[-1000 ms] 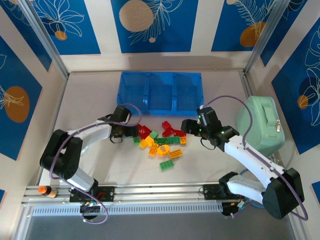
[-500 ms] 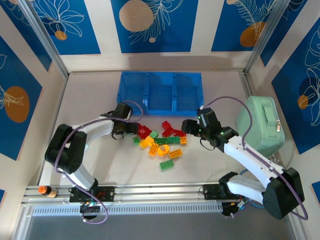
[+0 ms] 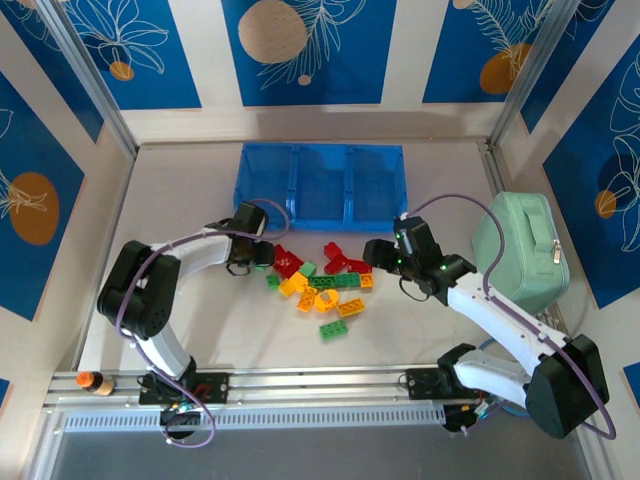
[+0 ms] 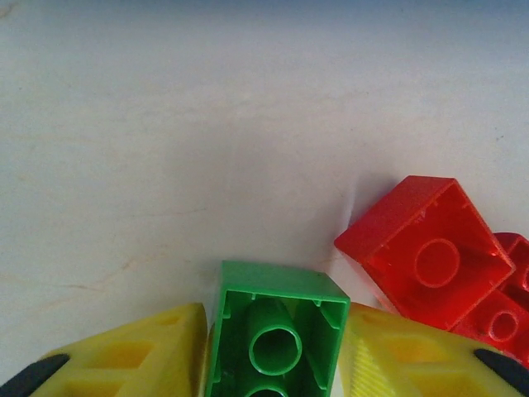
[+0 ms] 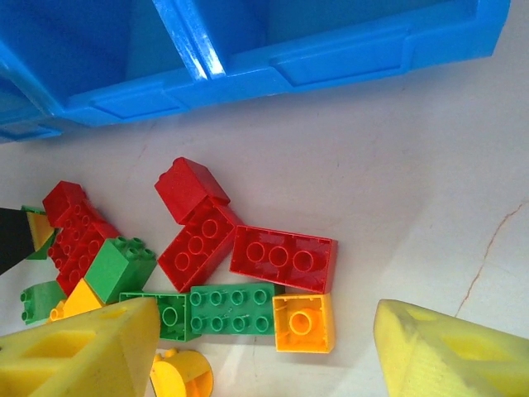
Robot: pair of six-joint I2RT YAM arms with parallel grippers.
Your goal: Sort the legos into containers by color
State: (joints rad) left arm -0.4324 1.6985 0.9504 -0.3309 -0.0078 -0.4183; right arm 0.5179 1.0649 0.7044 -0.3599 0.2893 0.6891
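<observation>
The legos [image 3: 325, 285] lie in a loose red, green and yellow/orange pile on the table, in front of the blue bin [image 3: 320, 147]. My left gripper [image 3: 258, 254] is low at the pile's left edge, shut on a green brick [image 4: 277, 331] held hollow side up between its yellow fingers [image 4: 132, 364]. Red bricks [image 4: 426, 256] lie just to the right of it. My right gripper [image 3: 376, 256] hovers open over the pile's right side. Between its fingers [image 5: 83, 351] lie an orange brick [image 5: 302, 322], a green plate [image 5: 231, 309] and a red brick [image 5: 283, 258].
The bin's three compartments look empty, its front wall [image 5: 331, 54] just beyond the pile. A mint-green pouch [image 3: 520, 250] sits at the right, close to my right arm. One green brick [image 3: 334, 330] lies apart, nearer the front. Walls enclose the table.
My left gripper has slid a little toward the bin, still close to the red bricks at the pile's edge. The right gripper has hardly moved.
</observation>
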